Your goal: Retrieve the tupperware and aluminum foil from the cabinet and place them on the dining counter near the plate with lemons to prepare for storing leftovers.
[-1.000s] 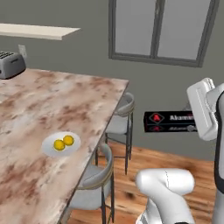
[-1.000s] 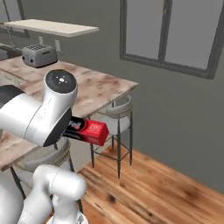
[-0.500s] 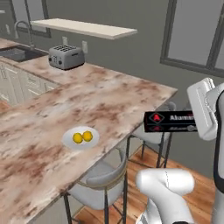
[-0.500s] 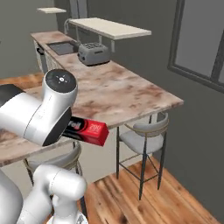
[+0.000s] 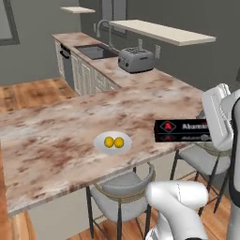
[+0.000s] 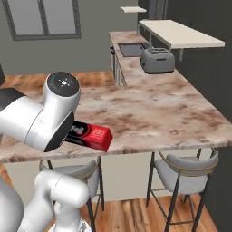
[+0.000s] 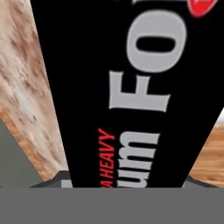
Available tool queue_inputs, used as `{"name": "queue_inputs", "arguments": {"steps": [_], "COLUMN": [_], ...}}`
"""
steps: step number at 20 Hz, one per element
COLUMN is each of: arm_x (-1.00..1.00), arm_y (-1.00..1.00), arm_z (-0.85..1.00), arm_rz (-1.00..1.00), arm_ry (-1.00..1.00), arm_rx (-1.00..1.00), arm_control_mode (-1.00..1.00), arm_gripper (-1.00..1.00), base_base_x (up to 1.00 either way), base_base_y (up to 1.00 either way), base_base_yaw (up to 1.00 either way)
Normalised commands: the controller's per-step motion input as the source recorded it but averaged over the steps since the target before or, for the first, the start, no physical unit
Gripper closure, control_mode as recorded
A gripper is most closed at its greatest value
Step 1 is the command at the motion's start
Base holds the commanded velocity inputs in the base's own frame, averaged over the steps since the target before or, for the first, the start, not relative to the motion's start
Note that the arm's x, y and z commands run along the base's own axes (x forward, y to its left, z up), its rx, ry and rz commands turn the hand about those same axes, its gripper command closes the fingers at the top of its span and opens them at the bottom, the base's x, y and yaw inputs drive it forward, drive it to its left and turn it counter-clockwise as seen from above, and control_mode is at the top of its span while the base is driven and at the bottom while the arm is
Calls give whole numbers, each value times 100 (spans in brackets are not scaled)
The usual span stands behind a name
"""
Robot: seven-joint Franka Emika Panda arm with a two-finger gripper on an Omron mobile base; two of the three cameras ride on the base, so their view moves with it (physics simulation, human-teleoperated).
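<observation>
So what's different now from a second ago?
The robot's base swung round, so the brown-and-white marbled stone counter now spreads in front, with the silver toaster in sight. The long black foil box stays in the claw; the two yellow lemons stay on the white plate.

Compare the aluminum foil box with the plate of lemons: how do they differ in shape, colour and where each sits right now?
The aluminum foil box is long, slim and black with a red end; the plate is round, flat and white. The box is carried off the surface at the arm's end, level, beside the dining counter edge; the plate rests on that counter. The plate carries two lemons; the box carries nothing. Both are by the counter's near edge, above the stools.
</observation>
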Motion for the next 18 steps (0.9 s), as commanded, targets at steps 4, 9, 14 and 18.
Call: {"name": "queue_inputs", "arguments": {"steps": [4,9,14,18], "arm_x": [0,10,56,75], "arm_y": [0,1,11,17], "arm_z": [0,-1,-13,-24], "arm_rz": [0,0,-11,-18], "arm_ry": [0,0,0,0], "arm_rx": [0,0,0,0], "arm_control_mode": [100,-100,-100,-100], "arm_gripper": [100,100,100,100], "base_base_x": [94,59,0,0], "base_base_y": [0,3,0,0], "base_base_yaw": [63,16,0,0]}}
